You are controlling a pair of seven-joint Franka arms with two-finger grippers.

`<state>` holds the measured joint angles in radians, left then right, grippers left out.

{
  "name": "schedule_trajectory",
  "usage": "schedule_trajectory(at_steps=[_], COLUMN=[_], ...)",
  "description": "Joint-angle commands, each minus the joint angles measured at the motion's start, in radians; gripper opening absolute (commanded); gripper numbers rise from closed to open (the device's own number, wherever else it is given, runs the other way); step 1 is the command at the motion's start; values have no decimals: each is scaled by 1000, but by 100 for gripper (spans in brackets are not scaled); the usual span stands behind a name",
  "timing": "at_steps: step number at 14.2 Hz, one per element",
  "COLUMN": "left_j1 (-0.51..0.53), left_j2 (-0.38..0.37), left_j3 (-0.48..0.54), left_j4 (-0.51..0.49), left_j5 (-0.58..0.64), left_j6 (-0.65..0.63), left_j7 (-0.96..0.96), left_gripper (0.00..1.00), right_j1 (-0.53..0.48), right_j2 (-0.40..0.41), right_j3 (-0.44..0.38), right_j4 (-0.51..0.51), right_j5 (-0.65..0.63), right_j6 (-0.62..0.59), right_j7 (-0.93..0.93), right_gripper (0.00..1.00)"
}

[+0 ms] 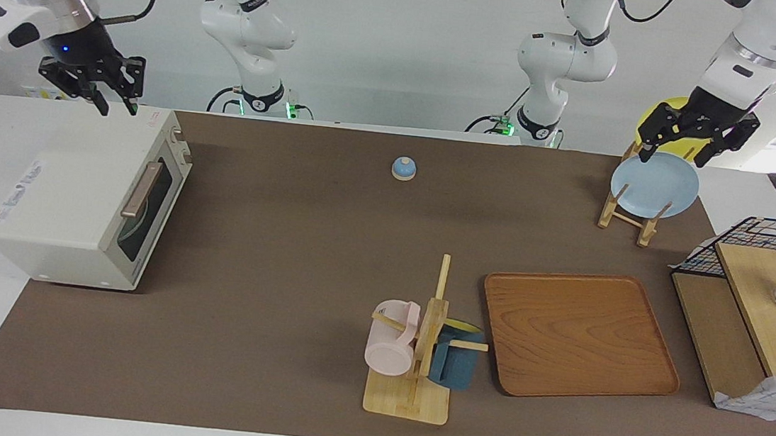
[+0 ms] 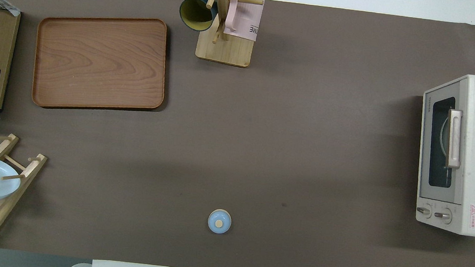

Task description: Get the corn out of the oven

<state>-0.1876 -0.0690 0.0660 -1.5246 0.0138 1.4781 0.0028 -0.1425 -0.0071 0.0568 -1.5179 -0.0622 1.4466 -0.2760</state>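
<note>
The oven (image 1: pixel 87 196) sits at the right arm's end of the table, door shut and handle (image 1: pixel 141 188) untouched; no corn can be made out through the dark glass; the right gripper (image 1: pixel 114 106) hangs over the oven's top edge nearest the robots, holding nothing, its fingers (image 1: pixel 101 107) drawn in to a narrow gap, though whether they meet cannot be told; the left gripper (image 1: pixel 670 157) waits above the blue plate (image 1: pixel 654 187) on the wooden rack (image 1: pixel 627 216) at the other end, fingers spread wide and empty, both tips well clear of the plate; a tray (image 1: pixel 579 336) lies bare near the mug stand (image 1: pixel 417 363)
</note>
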Motion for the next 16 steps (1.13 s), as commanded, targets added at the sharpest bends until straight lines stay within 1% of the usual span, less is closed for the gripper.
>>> schedule_trajectory(at_steps=[1, 3, 5, 9, 11, 16], left_j1=[16, 16, 16, 16, 16, 16], left_j2=[-26, -26, -28, -28, -28, -26], left_j3=[-11, -11, -9, -9, -11, -9], left_j4=[-31, -31, -31, -31, -31, -31], left_j5=[6, 6, 6, 6, 6, 6], left_j6=[11, 11, 11, 11, 11, 11], left_j7=[9, 9, 9, 9, 9, 9], left_gripper=[100, 100, 100, 100, 100, 100], right_j1=[15, 27, 40, 34, 21, 15], right_j2=[-53, -33, -10, 1, 9, 39], right_j3=[6, 6, 6, 6, 5, 5], right_j4=[-215, -293, -352, -363, -386, -396], right_j5=[-42, -53, -105, -189, -194, -194], right_j6=[164, 231, 287, 285, 304, 340], right_j7=[13, 90, 121, 113, 116, 121], right_gripper=[0, 0, 0, 0, 0, 0])
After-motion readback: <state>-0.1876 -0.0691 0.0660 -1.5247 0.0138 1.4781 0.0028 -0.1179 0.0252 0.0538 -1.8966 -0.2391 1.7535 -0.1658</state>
